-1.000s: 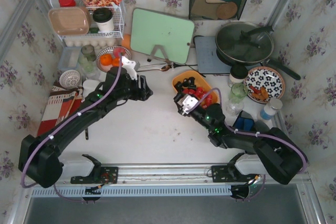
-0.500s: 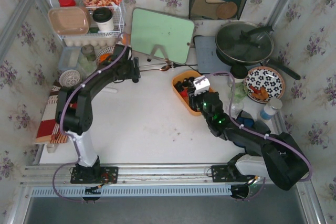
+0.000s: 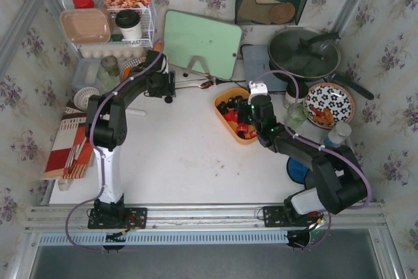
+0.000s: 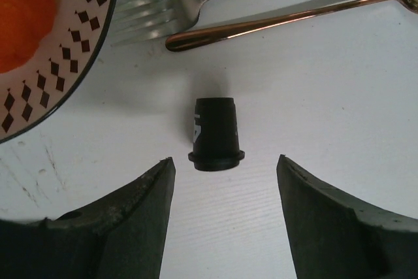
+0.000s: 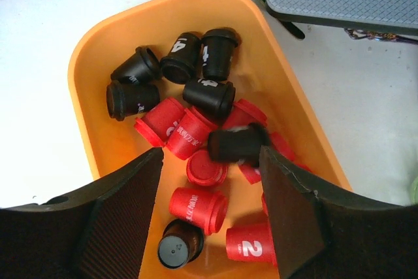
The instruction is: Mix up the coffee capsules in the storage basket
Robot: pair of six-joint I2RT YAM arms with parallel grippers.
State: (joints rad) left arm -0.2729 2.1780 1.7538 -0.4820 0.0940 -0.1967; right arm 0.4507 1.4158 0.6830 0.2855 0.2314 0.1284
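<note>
White counter [image 3: 189,155] carries the orange storage basket [image 5: 85,83] right of its middle, nearer the far edge. Over the basket the right fingers [image 5: 124,213] stand spread, pinching nothing. Red and black coffee capsules [image 5: 189,132] lie heaped inside it. Toward the far edge, left of the middle and beside a patterned plate [image 4: 65,63], the left fingers [image 4: 124,227] are spread around one black capsule [image 4: 215,134] that lies on the counter, untouched.

A green cutting board [image 3: 201,44] leans at the back of the white counter [image 3: 176,161], beside a lidded pan [image 3: 304,53] partly on a grey mat [image 3: 259,73]. A fork [image 4: 189,1] and a copper-toned spoon [image 4: 281,21] lie side by side near a diamond-rimmed plate [image 4: 72,76] holding an orange [image 4: 23,17].
</note>
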